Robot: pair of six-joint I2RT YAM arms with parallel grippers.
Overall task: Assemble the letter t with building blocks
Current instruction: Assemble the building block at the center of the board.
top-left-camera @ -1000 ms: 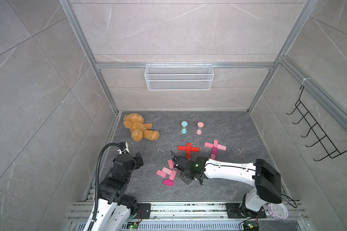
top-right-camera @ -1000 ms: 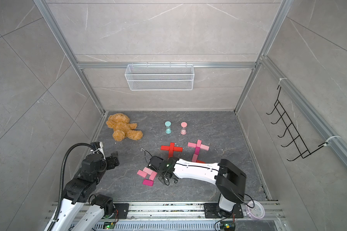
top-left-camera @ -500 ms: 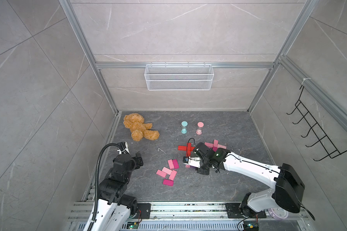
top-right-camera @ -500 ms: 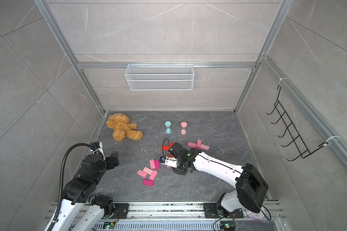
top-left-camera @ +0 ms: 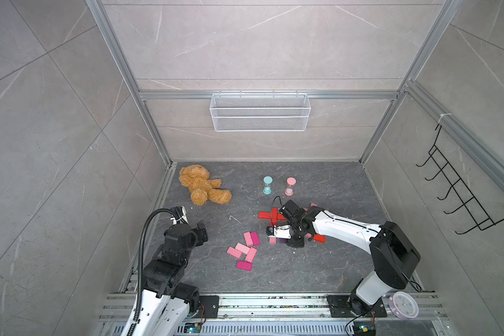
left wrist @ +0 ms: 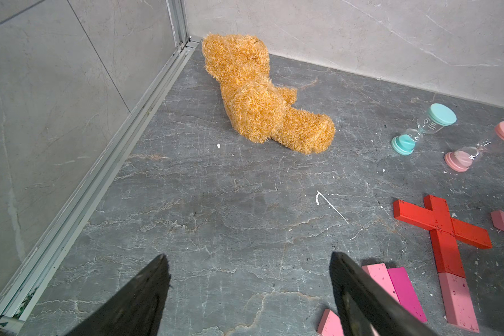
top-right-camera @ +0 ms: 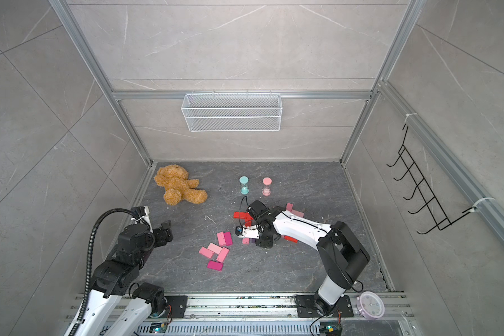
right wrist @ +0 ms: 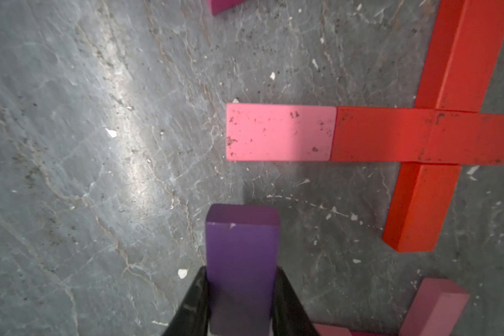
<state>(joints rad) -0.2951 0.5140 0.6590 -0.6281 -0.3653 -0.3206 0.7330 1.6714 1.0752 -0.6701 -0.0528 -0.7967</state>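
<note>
**Operator:** Status of the right hand (right wrist: 240, 280)?

**Technician:** Clenched on the purple block (right wrist: 242, 241). The fingers (right wrist: 192, 299) press its two long sides, and the block projects past their tips. It sits low over the desk (right wrist: 85, 174). Whether it touches the desk cannot be determined.

**Operator:** Position relative to the assembly?

**Technician:** Just beside the light pink block (right wrist: 280, 132), with a gap between them. That block butts end to end against the red cross (right wrist: 419, 136), lengthening its stem.

**Operator:** Status of the left hand (left wrist: 246, 259)?

**Technician:** Released, fingers spread wide and grasping nothing. It is raised above the desk at the left side, well apart from the cross.

**Operator:** Other blocks?

**Technician:** A loose group of pink and magenta blocks (top-left-camera: 246, 250) lies flat between the two arms. Further pink blocks (top-right-camera: 296, 213) show behind the right arm, partly hidden.

**Operator:** Surface and room?

**Technician:** The desk is dark grey and stone-veined, with white flecks and scuffs. The walls are light grey marbled panels in an aluminium frame. A white wire basket (top-left-camera: 259, 112) hangs on the back wall and a black hook rack (top-left-camera: 460, 200) on the right wall. A teddy bear (top-left-camera: 201, 186) lies near the back left corner. A teal hourglass timer (top-left-camera: 267, 185) and a pink hourglass timer (top-left-camera: 290, 186) stand upright side by side toward the back.
</note>
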